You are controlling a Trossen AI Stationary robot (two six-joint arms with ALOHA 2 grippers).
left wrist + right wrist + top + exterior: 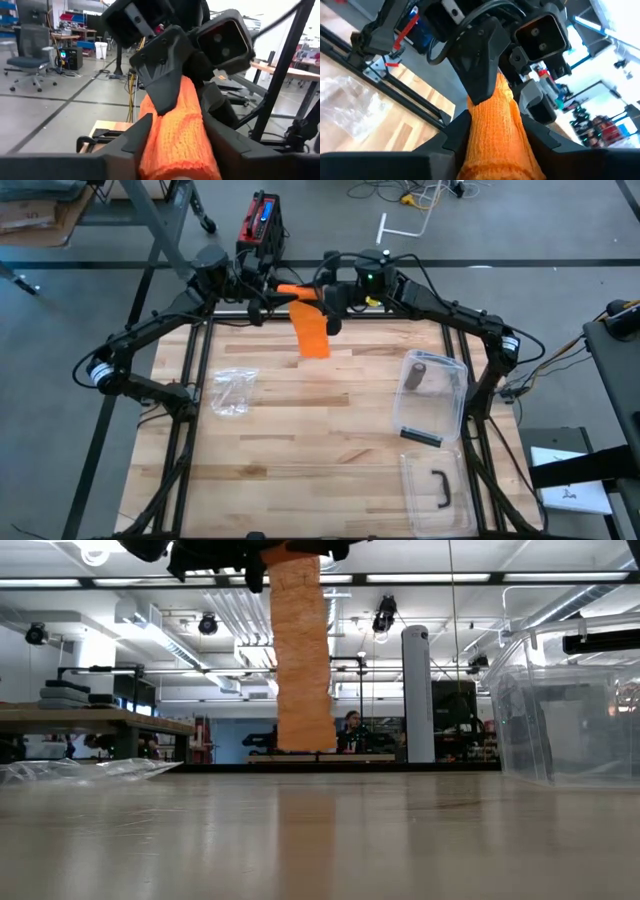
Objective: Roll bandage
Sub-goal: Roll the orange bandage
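The left hand (262, 292) and the right hand (322, 295) meet above the far edge of the counter (330, 440), near its middle, facing each other. Both are closed on the same orange bandage (312, 330). In the left wrist view the left hand's two dark fingers (134, 136) press on either side of the orange knit, and a finger of the right hand lies over its top. In the right wrist view the right hand's fingers (455, 131) likewise flank the cloth, with a dark finger of the left hand lying on it from the far side.

From this shared grip a short stretch of bandage runs level between the hands, and the loose end hangs straight down as a flat strip. In the low view the strip's lower edge ends clear of the counter, not touching the wood.

Farther out, a crumpled clear plastic bag (232, 392) lies on the left part of the counter, well apart from the bandage. On the right stands a clear plastic box (432, 398) with a dark roll-like thing (415, 373) inside it. Nearer, at the right near corner, lies the clear lid (440, 490) with a dark handle. Beyond the far edge, on the floor, sits a red and black device (260, 225).
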